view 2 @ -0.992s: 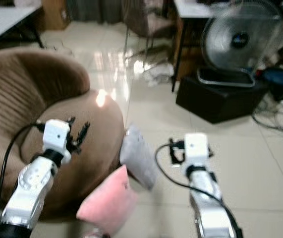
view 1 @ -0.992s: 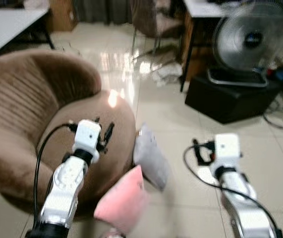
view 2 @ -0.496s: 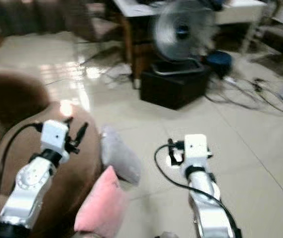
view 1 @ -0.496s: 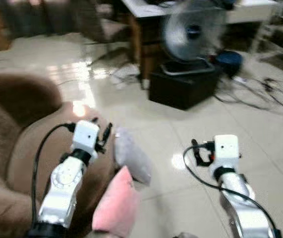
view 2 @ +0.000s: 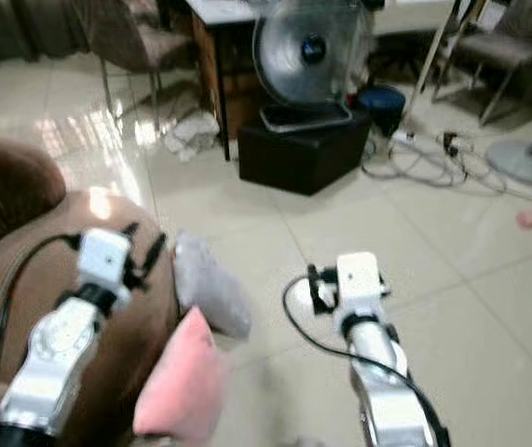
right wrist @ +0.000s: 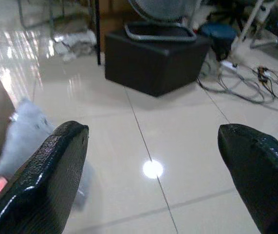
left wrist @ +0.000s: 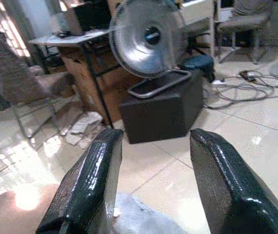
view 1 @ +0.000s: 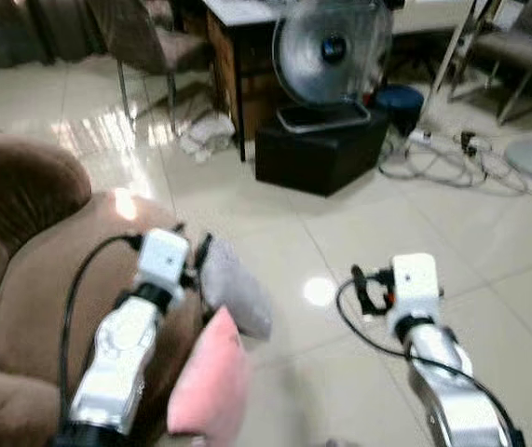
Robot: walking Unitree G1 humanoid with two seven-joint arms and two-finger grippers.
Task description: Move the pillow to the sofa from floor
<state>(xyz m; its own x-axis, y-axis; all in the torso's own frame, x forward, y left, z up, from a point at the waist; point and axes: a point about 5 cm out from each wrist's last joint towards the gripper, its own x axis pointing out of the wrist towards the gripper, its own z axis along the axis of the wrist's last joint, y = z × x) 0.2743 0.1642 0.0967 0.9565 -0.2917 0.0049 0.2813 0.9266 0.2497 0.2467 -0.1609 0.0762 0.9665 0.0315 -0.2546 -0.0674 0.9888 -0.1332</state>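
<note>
Two pillows on floor against sofa (view 1: pixel 33 279): grey (view 1: pixel 233 284), pink (view 1: pixel 211 386). Left pincer (view 1: pixel 189 251) spread, just beside grey; right pincer (view 2: pixel 314 289) spread, over bare floor. Risks: wrong pillow picked, soft fabric slipping, blur spoiling aim.

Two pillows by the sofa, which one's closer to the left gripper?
The grey pillow, just beside the left gripper against the brown sofa. The pink pillow lies lower, nearer the camera.

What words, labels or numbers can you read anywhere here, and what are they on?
No text is readable.
The fan has a blue badge at its hub, too small and blurred to read.
The black box under it and the pillows show no lettering.
</note>
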